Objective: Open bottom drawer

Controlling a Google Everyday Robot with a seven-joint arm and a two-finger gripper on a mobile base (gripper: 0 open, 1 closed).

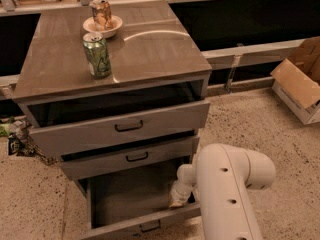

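The grey-brown wooden bench [150, 49] with three stacked drawers stands on a speckled stone floor [260, 129]. The grey-brown wooden bottom drawer [130, 194] is at the foot of the bench. It is pulled far out towards the camera, so its plain grey inside lies open to view. Its narrow front panel runs along the lower edge of the view and carries a small black bail handle [150, 227].

The thick white robot arm [227, 194] rises from the lower right, just beside the right side of the bench. The pale pincer [179, 196] hangs from its short wrist and reaches down at the right inner side of the bottom drawer, close behind the front panel. The pincer is closed; whether it touches the drawer wall cannot be told from this angle.

Above, the tall-fronted grey top drawer [125, 126] stands partly open, showing a dark gap under the bench top. The medium-height grey middle drawer [132, 156] is out only a little.

On the bench top a green drinks can [97, 54] stands upright near the left front. Behind it sits a small pale bowl [114, 25] with a brownish metal can [101, 14] standing in it. An open cardboard box [300, 81] rests on the floor at the far right, well apart from the bench.
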